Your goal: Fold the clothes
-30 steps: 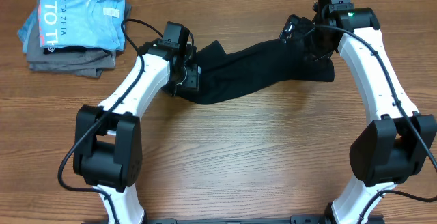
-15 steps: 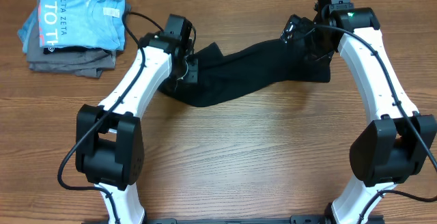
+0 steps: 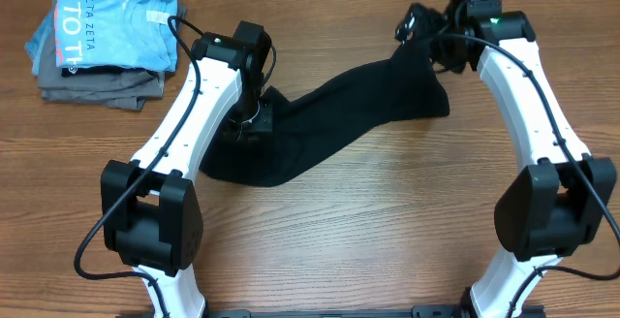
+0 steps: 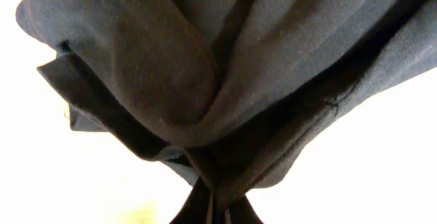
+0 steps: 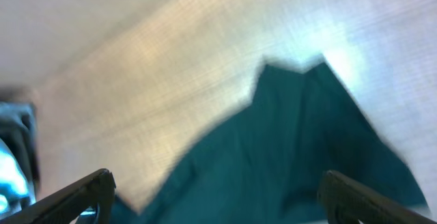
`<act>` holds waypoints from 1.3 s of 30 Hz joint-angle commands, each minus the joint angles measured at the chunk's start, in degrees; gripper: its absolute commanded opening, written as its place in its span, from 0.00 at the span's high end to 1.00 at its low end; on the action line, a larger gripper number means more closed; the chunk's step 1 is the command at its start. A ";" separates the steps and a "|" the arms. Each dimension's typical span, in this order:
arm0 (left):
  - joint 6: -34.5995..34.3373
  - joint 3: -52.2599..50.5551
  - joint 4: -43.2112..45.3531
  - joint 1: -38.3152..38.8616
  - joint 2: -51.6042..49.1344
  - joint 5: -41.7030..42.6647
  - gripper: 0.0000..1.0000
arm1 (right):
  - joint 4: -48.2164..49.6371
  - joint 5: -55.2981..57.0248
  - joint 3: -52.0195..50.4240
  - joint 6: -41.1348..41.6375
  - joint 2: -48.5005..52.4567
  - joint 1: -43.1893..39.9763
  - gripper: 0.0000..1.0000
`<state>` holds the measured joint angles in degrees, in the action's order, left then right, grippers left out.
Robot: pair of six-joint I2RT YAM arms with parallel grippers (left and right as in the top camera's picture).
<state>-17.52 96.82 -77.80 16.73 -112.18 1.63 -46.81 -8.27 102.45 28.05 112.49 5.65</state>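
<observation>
Overhead: black T-shirt (image 3: 339, 114) is lying bunched on desk (image 3: 387, 231). Left claw (image 4: 217, 207) is clamping its fabric; right claw (image 5: 215, 179) is hovering open above it.

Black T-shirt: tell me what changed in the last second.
The left gripper closed on the black T-shirt and pulled its left end toward the robot. The right gripper, open, drew back from it. The folded stack stayed put.

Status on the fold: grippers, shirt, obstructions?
Left gripper shut on black T-shirt, fabric bunched. Right gripper open over its other end, holding nothing. Folded stack far left, not in the way.
</observation>
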 commanded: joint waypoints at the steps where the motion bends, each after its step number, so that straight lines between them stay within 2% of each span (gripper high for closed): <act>1: -1.38 1.22 -1.07 0.28 1.73 -0.59 0.96 | 5.99 -0.20 -0.11 -2.71 2.75 0.02 0.01; 6: -1.38 1.20 -0.20 0.28 1.70 -0.57 0.95 | 12.22 -0.22 -0.07 -6.49 6.14 0.04 0.00; 9: -1.38 1.20 0.20 0.28 1.70 -0.59 0.93 | 16.35 1.33 -0.07 -13.11 8.24 0.42 0.00; 12: -1.38 1.16 0.63 0.28 1.70 -0.59 0.91 | 18.93 12.46 -0.07 -19.69 11.19 2.27 0.00; 14: -1.38 1.16 1.33 0.28 1.68 -0.57 0.91 | 19.21 13.88 -0.07 -21.38 12.68 2.84 0.00; 19: -1.38 1.16 1.68 0.28 1.68 -0.57 0.92 | 19.91 14.25 -0.07 -21.51 16.44 3.13 0.00; 26: -1.36 1.16 1.62 0.28 1.68 -0.59 0.91 | 20.33 16.37 -0.07 -21.46 19.80 2.97 0.25; 39: -1.36 1.16 1.97 0.28 1.68 -0.59 0.89 | 19.39 17.75 -0.07 -22.36 20.61 2.91 0.27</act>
<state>-18.09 96.82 -75.99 16.80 -112.18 1.43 -27.57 8.45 102.30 6.20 132.40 8.86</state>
